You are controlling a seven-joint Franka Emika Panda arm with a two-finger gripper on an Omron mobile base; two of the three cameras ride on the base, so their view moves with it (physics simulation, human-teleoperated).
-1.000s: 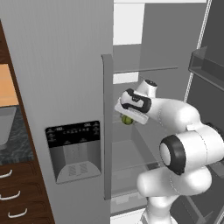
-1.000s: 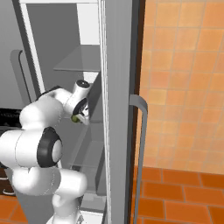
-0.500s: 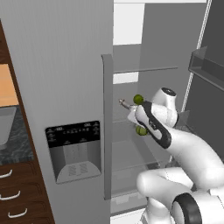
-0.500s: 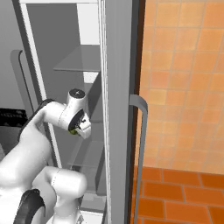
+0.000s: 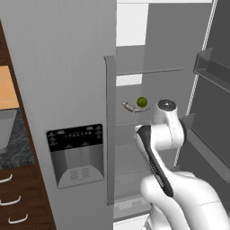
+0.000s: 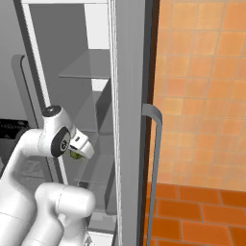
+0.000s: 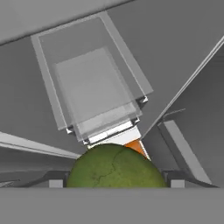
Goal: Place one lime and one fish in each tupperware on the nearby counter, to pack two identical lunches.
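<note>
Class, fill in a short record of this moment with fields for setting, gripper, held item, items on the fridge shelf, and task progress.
setting: open fridge, arm reaching inside
gripper: gripper shut on a lime
held item: lime, also visible under the hand from the right base view
on the fridge shelf: second lime beside a fish
task progress: one lime picked; not yet at the counter
</note>
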